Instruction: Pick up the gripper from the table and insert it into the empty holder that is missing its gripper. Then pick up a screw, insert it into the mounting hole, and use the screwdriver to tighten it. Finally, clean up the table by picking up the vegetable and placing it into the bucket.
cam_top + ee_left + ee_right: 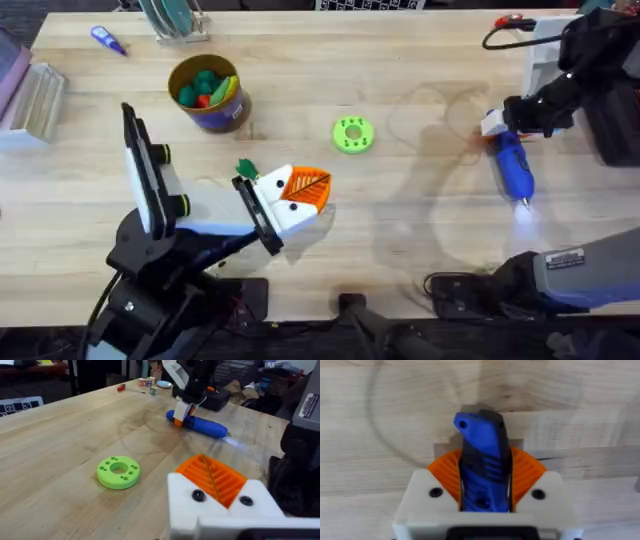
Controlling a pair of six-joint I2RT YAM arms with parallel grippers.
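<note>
My right gripper (497, 125) is shut on the rear of the blue screwdriver (513, 168), which lies almost flat, low over the table at the right, its bit toward the front edge. The right wrist view has the screwdriver (482, 467) clamped between the orange pads (525, 472). My left gripper (300, 195) rests near the table's middle, its orange pads (212, 477) pressed together, with a black screw head (198, 495) in each white block. The vegetable (246, 169) lies just beside it. The bucket (208, 95) stands at the back left. The loose gripper piece and an empty holder are out of view.
A green disc with holes (352, 134) lies mid-table, also in the left wrist view (118, 471). A small blue marker (107, 40) is at the far left back. Toy produce fills the bucket. Black equipment and cables (610, 90) crowd the right edge.
</note>
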